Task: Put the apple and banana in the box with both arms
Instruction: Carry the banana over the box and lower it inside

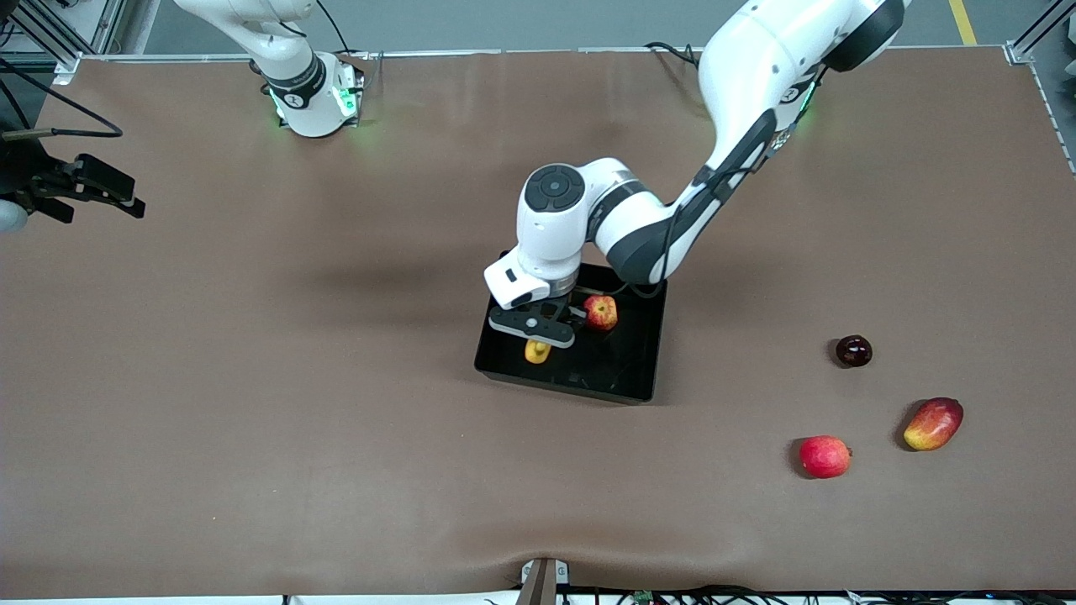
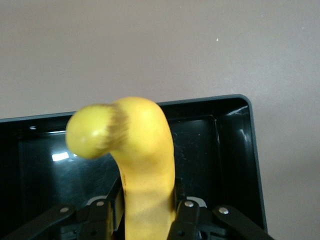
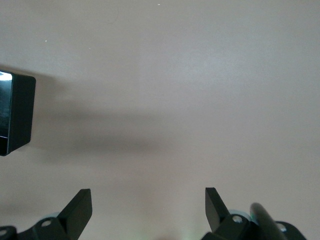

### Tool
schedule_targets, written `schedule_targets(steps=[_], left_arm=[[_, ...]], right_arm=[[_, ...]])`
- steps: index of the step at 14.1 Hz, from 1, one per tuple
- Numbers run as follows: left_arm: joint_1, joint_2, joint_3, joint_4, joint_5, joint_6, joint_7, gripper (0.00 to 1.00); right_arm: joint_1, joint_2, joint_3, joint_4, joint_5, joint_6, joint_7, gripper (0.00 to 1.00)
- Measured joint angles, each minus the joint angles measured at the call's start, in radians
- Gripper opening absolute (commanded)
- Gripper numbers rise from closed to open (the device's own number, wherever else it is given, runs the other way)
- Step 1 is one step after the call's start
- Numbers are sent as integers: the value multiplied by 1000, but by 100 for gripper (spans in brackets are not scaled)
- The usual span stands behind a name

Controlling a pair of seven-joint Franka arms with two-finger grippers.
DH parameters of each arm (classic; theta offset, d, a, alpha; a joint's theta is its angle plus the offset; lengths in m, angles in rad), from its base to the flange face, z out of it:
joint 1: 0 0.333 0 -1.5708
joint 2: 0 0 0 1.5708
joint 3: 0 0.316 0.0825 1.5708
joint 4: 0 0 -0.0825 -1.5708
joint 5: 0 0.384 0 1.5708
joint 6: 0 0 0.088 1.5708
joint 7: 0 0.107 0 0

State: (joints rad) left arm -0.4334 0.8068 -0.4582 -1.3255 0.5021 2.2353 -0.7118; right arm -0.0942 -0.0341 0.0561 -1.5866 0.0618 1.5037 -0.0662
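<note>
Nearest the front camera lies a pinkish-red round fruit (image 1: 825, 456) on the brown surface (image 1: 252, 403), toward the left arm's end of it, with an oval red-yellow mango (image 1: 933, 423) just beside it, slightly farther back and closer to that end. Dark round fruit (image 1: 853, 350) sits farther from the camera than both, apart from them. Black box (image 1: 632, 370) stands mid-surface, well apart from those three fruits. Apple (image 1: 600, 312) lies inside the box, in its part farther from the camera. Left arm (image 1: 740, 92) comes from its base at the top and bends down over the box; left claw (image 1: 538, 329) is over the box interior, clamped on the banana (image 1: 537, 351), whose yellow end pokes out below the claw in the front view. Left wrist view shows the banana (image 2: 142, 165) gripped between the two fingers (image 2: 182, 212), its curved tip sticking out over the box floor, box wall and corner (image 2: 235, 102) visible past it. Whether the banana touches the box floor, cannot tell. Right arm (image 1: 290, 67) waits; right claw (image 1: 88, 189) is over bare surface at the right arm's end, well apart from the box, fingers (image 3: 80, 210) spread wide, holding nothing. One whole box side (image 3: 20, 112) shows in the right wrist view.
</note>
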Motion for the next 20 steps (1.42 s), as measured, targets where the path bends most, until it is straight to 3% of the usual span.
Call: schedule_targets(steps=[3,8,9,10,11,12,16,20], left_arm=[[-18,65,15,1,0,51,-36,0],[-105,140,100,4,0,81,-125,0],[-117,147,115,8,0,86,-127,6],[-129,146,126,11,0,85,-127,25],[-137,146,134,15,0,84,-127,94],[-142,146,139,17,0,84,-127,100],[-140,127,144,42,-17,68,-131,100],[-119,16,152,66,-103,-27,-131,100]], right_arm=[[0,0,0,0,1,0,0,100],[0,1,0,0,1,0,0,100],[0,1,0,0,1,-1,0,100],[0,1,0,0,1,-1,0,100],[0,1,0,0,1,-1,0,100],[0,2,0,0,1,-1,0,100],[0,2,0,0,1,-1,0,100],[0,2,0,0,1,-1,0,100]])
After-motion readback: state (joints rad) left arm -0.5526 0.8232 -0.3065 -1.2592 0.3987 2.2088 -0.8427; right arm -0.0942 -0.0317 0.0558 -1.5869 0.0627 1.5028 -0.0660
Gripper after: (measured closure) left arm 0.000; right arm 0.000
